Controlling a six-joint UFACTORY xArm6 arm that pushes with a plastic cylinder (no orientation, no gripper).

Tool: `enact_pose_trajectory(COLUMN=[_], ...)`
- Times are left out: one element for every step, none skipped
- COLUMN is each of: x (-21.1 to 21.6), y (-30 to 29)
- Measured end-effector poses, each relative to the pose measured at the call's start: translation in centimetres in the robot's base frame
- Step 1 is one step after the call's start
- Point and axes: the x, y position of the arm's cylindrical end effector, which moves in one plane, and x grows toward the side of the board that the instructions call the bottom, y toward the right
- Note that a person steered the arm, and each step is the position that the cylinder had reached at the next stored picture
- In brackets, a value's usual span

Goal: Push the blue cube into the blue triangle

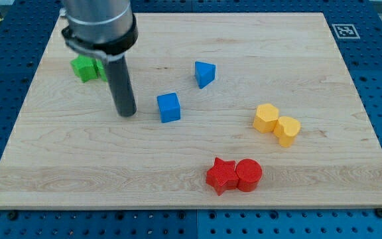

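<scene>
The blue cube (169, 107) sits near the middle of the wooden board (310, 179). The blue triangle (204, 73) lies up and to the right of it, a short gap apart. My dark rod comes down from the view's top left, and my tip (126, 113) rests on the board just left of the blue cube, with a small gap between them.
Green blocks (85, 68) sit at the upper left, partly hidden behind the rod. A yellow hexagon (266, 118) and a yellow heart-like block (287, 130) touch at the right. A red star (221, 176) and red cylinder (249, 175) touch near the bottom edge.
</scene>
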Motion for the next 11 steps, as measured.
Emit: enact_pose_trajectory(x=[2.3, 0.7, -3.2, -3.4, -2.0, -2.3, -3.3, -4.5, -5.3, -5.6, -5.6], y=[3.6, 8.1, 10.3, 10.7, 6.1, 2.7, 2.9, 6.4, 10.2, 13.1, 14.3])
